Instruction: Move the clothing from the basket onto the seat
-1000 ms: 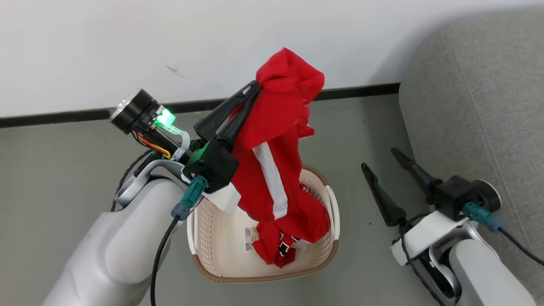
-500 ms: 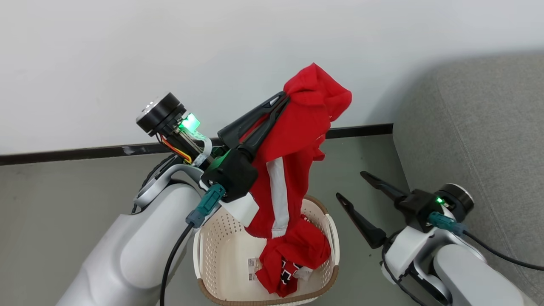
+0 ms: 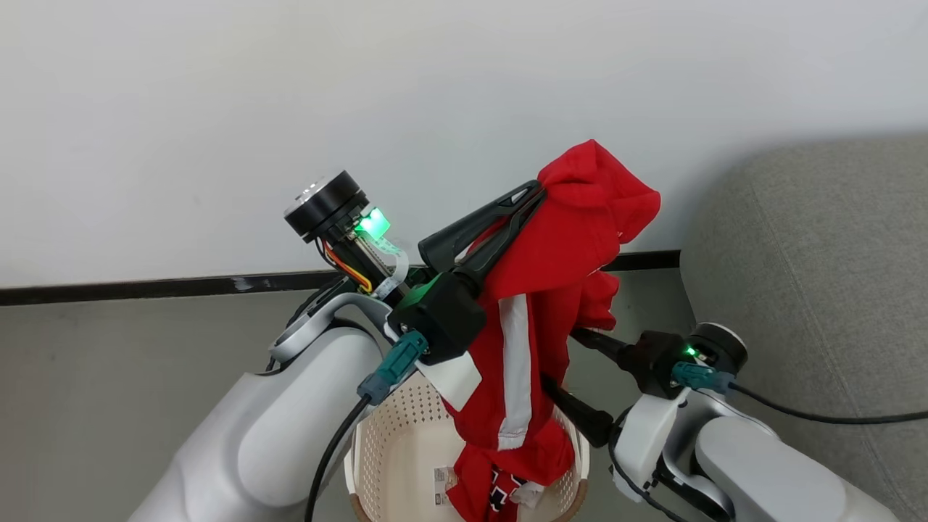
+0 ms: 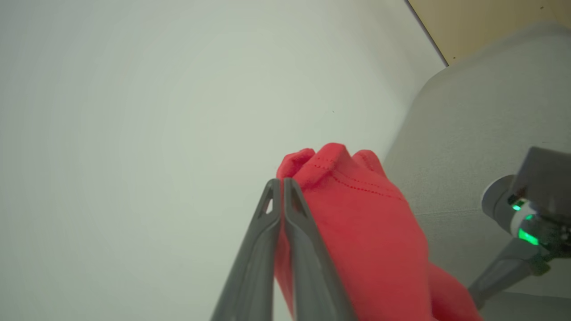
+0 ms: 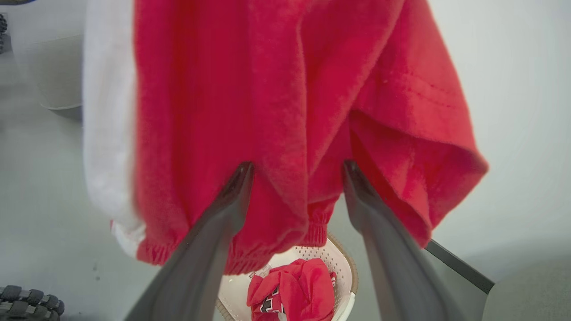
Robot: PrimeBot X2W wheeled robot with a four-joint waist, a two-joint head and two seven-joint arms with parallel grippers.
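Note:
My left gripper [image 3: 540,190] is shut on a bright red garment [image 3: 573,246] with a white stripe, held high above the basket [image 3: 395,449]. The cloth hangs down to the basket's rim. In the left wrist view the left gripper [image 4: 281,180] pinches the bunched red fabric [image 4: 357,214]. My right gripper [image 5: 297,167] is open, its fingers [image 3: 598,346] reaching from the right with their tips against the hanging cloth [image 5: 250,89]. A second red garment [image 5: 294,290] with black-and-white trim lies in the basket [image 5: 343,263]. The grey seat [image 3: 819,275] stands to the right.
A white wall [image 3: 290,109] with a black baseboard [image 3: 145,286] runs behind, above a grey floor [image 3: 109,377]. A paper label [image 3: 442,482] lies inside the basket. My base's tyres [image 5: 26,303] show low in the right wrist view.
The head camera has tilted up. My left gripper has carried the garment higher and toward the right. My right gripper has swung left until its fingers meet the hanging cloth.

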